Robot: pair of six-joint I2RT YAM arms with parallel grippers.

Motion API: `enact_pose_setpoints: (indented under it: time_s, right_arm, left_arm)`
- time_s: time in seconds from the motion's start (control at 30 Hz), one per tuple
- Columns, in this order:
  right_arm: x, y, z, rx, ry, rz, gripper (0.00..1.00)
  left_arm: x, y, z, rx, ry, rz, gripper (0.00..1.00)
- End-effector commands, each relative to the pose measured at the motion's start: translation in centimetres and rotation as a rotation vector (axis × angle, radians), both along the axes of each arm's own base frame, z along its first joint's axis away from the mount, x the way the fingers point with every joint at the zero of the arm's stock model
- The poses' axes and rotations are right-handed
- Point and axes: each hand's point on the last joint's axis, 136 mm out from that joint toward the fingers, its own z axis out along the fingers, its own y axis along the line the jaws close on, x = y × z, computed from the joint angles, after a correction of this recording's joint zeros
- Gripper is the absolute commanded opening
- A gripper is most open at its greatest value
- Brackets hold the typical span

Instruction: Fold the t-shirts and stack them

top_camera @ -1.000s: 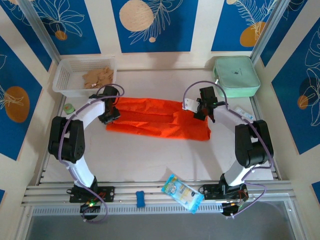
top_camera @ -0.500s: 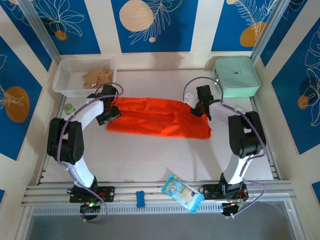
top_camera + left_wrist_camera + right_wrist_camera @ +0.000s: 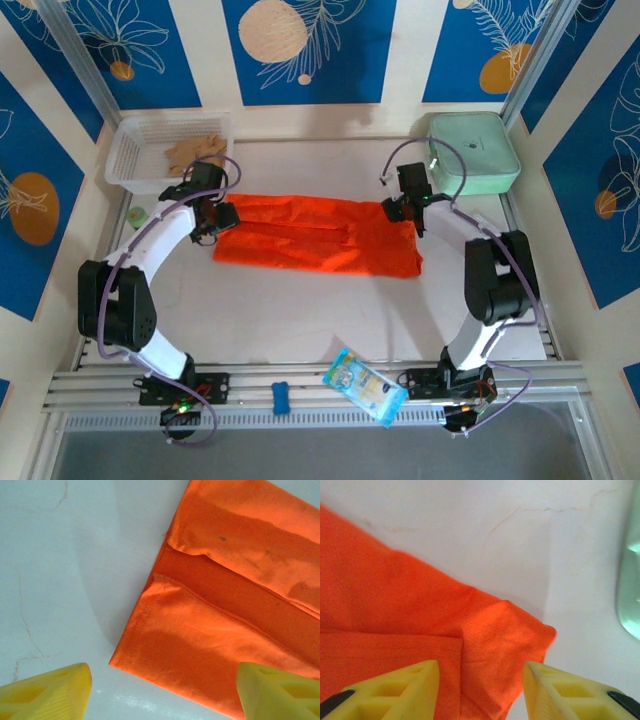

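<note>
The t-shirt (image 3: 240,605) runs off the left wrist view's right edge. The mint-green case (image 3: 630,590) is cut by the right wrist view's right edge. The small green thing (image 3: 139,215) at the top view's left is unidentifiable.

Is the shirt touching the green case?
Apart. The right wrist view shows bare table between the shirt corner and the case edge.
</note>
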Motion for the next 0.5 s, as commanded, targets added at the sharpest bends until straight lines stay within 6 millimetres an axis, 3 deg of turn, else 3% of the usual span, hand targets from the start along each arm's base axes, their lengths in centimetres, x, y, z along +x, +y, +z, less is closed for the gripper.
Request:
enact_pose_setpoints:
  time_s: [0.0,0.13,0.33,0.47]
  right_arm:
    - [-2.0,-0.6,4.0,0.234,-0.016,-0.246,0.49]
    - [-6.0,-1.9,4.7,0.368,0.135,-0.506,0.48]
    - [-11.2,1.4,1.9,0.457,0.384,-0.532,0.34]
    - [-12.6,3.1,-0.7,0.523,0.531,-0.578,0.07]
  left_arm:
    - [1.6,-1.0,1.5,-0.027,-0.025,-0.077,0.71]
    - [4.3,-2.0,1.8,-0.025,-0.004,-0.116,0.5]
    - [9.1,-3.5,0.4,-0.011,0.063,-0.168,0.0]
    - [11.1,-3.9,-2.2,0.004,0.128,-0.186,0.0]
